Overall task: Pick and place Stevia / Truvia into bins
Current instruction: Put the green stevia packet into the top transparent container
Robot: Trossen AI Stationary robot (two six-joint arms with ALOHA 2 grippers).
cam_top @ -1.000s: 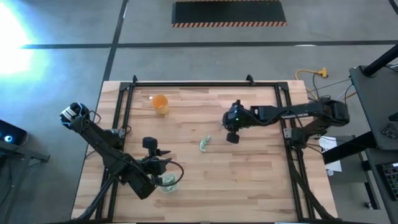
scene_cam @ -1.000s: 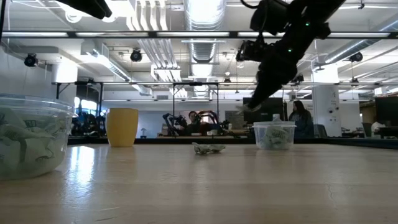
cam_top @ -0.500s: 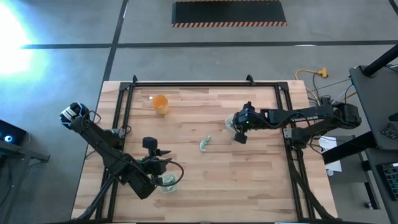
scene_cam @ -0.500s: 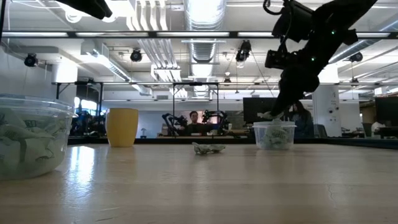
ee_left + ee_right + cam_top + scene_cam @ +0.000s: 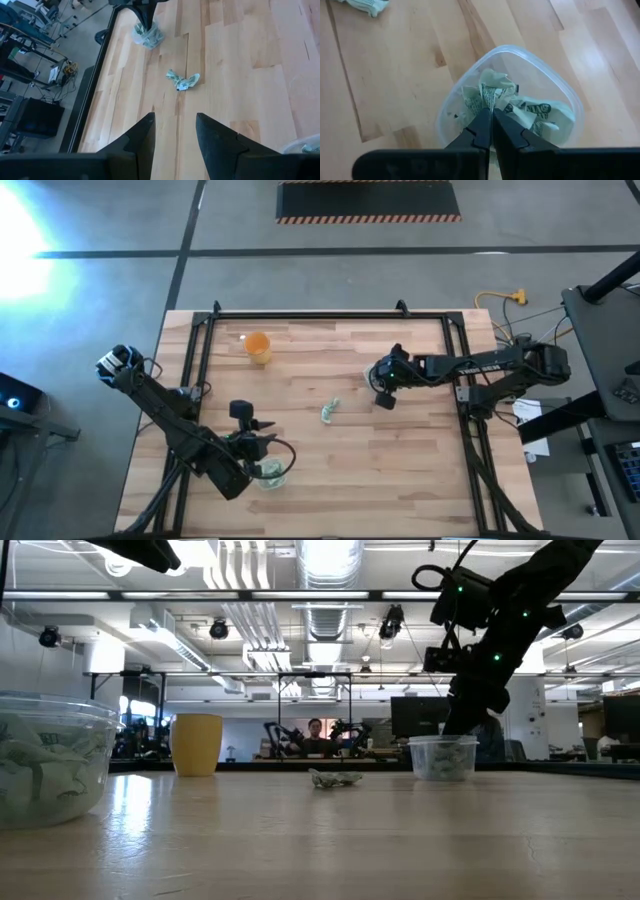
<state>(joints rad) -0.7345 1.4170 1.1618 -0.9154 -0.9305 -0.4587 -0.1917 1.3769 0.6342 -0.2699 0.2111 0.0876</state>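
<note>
My right gripper (image 5: 492, 117) hangs over the far clear cup (image 5: 440, 755), fingertips down at its mouth, shut on a pale green sachet. That cup holds several more sachets (image 5: 535, 107). A crumpled pair of loose sachets (image 5: 329, 412) lies flat on the wood at mid-table and also shows in the left wrist view (image 5: 182, 80). My left gripper (image 5: 175, 125) is open and touches nothing, hovering beside the near clear cup (image 5: 270, 473), which is part-filled with sachets (image 5: 45, 755). My right gripper pinches one sachet by its upper edge (image 5: 489, 94) between the two fingertips, coming from above and pointing down. The sachet hangs inside the cup's mouth, among the sachets lying in there; whether it rests on them I cannot tell.
An orange cup (image 5: 258, 347) stands near the table's far left. A black frame rail (image 5: 200, 360) runs along the table's edges. Bare wood lies between the two clear cups and toward the near right corner (image 5: 420, 480).
My right gripper has carried the sachet a short way toward the far clear cup, moving right and down until its fingertips reach the cup's mouth. It stays shut on the sachet throughout. The left arm and loose sachets have kept still.
</note>
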